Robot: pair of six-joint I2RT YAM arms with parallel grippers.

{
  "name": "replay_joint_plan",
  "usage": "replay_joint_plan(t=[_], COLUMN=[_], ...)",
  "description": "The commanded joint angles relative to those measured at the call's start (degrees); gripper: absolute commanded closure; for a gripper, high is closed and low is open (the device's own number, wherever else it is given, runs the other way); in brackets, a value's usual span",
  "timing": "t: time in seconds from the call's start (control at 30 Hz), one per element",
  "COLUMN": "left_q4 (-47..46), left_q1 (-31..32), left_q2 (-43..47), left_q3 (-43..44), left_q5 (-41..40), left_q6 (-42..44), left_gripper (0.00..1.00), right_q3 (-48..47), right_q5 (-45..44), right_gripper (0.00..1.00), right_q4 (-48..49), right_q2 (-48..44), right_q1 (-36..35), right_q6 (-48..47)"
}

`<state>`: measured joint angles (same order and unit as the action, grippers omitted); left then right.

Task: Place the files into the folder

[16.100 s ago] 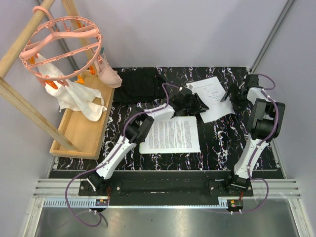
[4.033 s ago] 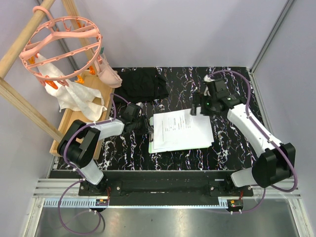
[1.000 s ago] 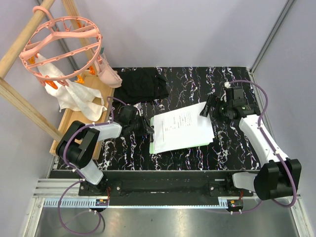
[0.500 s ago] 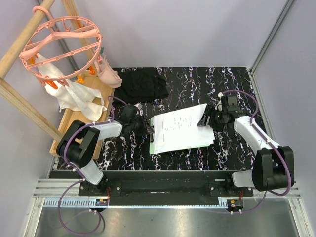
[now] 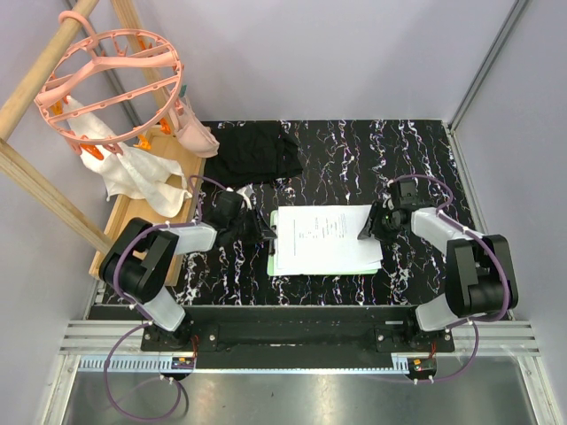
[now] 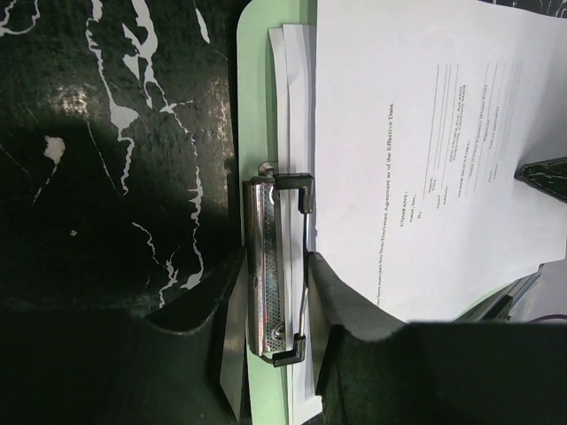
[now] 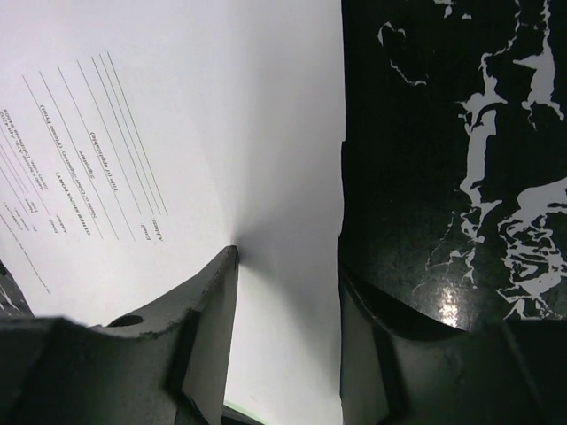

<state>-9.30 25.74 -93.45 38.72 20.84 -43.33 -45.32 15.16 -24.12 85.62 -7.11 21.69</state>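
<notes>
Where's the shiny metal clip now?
In the left wrist view, the shiny metal clip is gripped by the left gripper, at the light-green clipboard's left short edge.

The folder (image 5: pixel 271 258) is a flat, light-green board with rounded corners, lying face up near the middle of the table (image 5: pixel 354 150), its long sides running across the table's width. Its chrome clip (image 6: pixel 270 266) with a dark wire handle sits on the short edge toward the table's left side. The files (image 5: pixel 323 239) are a thin stack of white sheets lying flat on the folder, covering all but green strips at the clip end and along the near long edge. The top sheet bears a few lines of small black print and ruled blanks. Lower sheets peek out unevenly toward the clip; whether it clamps them is unclear
</notes>
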Motion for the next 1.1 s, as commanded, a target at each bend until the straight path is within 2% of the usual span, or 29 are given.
replay_joint_plan(t=[0.0,0.6,0.8,0.83,0.9,1.07], left_q4=[-3.71,-5.20,-7.31,-7.83,-9.15,-9.51], left_q1=[-0.16,-0.16,-0.25,-0.34,-0.95,-1.30], left_q2=[1.51,3.97,5.12,5.12,4.95,4.42], left_q3=[-1.54,-2.33,-3.56,-3.91,-4.44,-3.91], left_q5=[0.78,-0.36,0.16,0.51,1.83,4.03], left_q6=[0.00,-0.88,-1.05,-1.49,-2.11,-3.25], left_gripper=[1.00,1.00,1.00,1.00,1.00,1.00], right_q3=[-0.12,-1.61,-2.40,-2.58,-2.75,-3.46], right_q5=[0.14,-0.92,-2.50,-2.68,-2.68,-3.02], right_gripper=[0.52,0.44,0.50,0.60,0.66,0.67], right_q4=[4.17,5.05,4.35,4.43,4.43,4.52], right_q2=[0.60,2.53,2.35,2.18,1.92,2.27], right_q1=[-0.27,-4.49,-4.93,-4.84,-4.84,-7.20], right_q6=[-0.42,-0.51,-1.21,-1.56,-2.79,-3.59])
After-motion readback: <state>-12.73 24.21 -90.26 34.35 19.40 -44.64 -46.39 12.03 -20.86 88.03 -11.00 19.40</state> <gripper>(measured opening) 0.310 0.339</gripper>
